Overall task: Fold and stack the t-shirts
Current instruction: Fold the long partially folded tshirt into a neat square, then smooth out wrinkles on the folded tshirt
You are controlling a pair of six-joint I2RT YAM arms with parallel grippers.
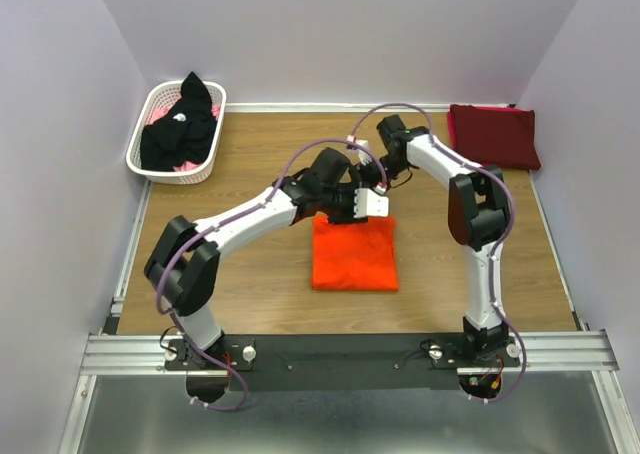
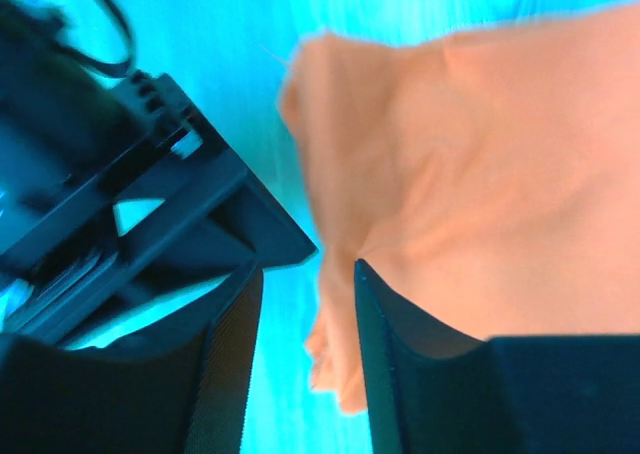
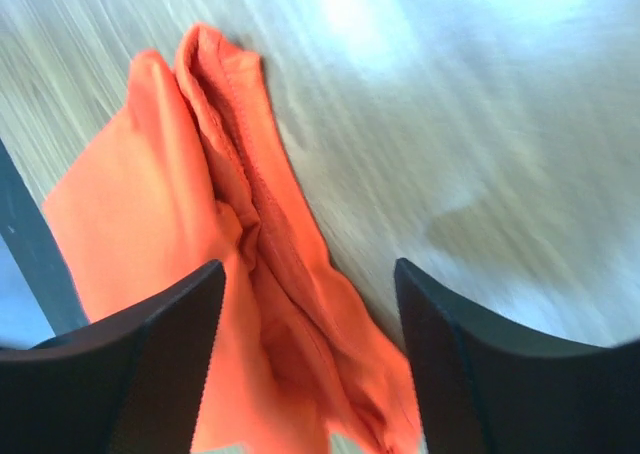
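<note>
The bright orange t-shirt point(image 1: 354, 254) lies folded into a rectangle on the middle of the table. Both grippers hang over its far edge. My left gripper point(image 1: 352, 206) is open, and the shirt's far left corner point(image 2: 340, 304) lies on the table well below its empty jaws point(image 2: 308, 314). My right gripper point(image 1: 378, 196) is wide open above the shirt's bunched hem point(image 3: 270, 274), its midpoint point(image 3: 310, 294) over the cloth. The dark maroon t-shirt point(image 1: 493, 135) lies folded at the back right. The black t-shirt point(image 1: 182, 124) is heaped in the basket.
The white slotted basket point(image 1: 146, 132) stands at the back left corner, with some pink cloth under the black shirt. Part of the right arm point(image 2: 150, 204) shows close beside my left gripper. Walls close in the table on three sides.
</note>
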